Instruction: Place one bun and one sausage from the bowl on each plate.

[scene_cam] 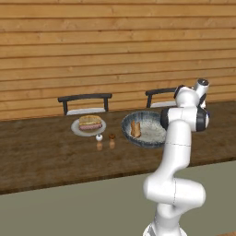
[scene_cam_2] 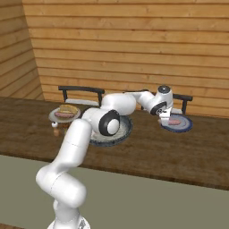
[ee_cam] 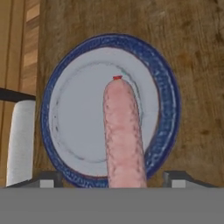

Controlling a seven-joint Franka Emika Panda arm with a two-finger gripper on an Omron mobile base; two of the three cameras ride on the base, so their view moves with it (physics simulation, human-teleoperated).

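Note:
A pink sausage (ee_cam: 122, 131) lies on the bluish plate (ee_cam: 65, 113) with a dark blue rim. My gripper (ee_cam: 109, 179) hovers just over it, open, its fingers (ee_cam: 46, 178) standing wide on either side of the sausage's near end with gaps showing. In the right base view the gripper (scene_cam_2: 164, 119) hangs at the left edge of that plate (scene_cam_2: 184, 127). The speckled bowl (scene_cam: 152, 120) holds a bun (scene_cam: 135, 129) standing on edge. The pale plate (scene_cam: 76, 129) carries a bun (scene_cam: 90, 120) and a sausage (scene_cam: 90, 126).
Two small shakers (scene_cam: 99, 141) (scene_cam: 112, 140) stand in front of the pale plate. Two dark chairs (scene_cam: 85, 97) (scene_cam: 161, 92) stand behind the wooden table (scene_cam: 41, 156). A chair's white cushion (ee_cam: 19, 144) lies left of the bluish plate. My arm crosses over the bowl (scene_cam_2: 125, 130).

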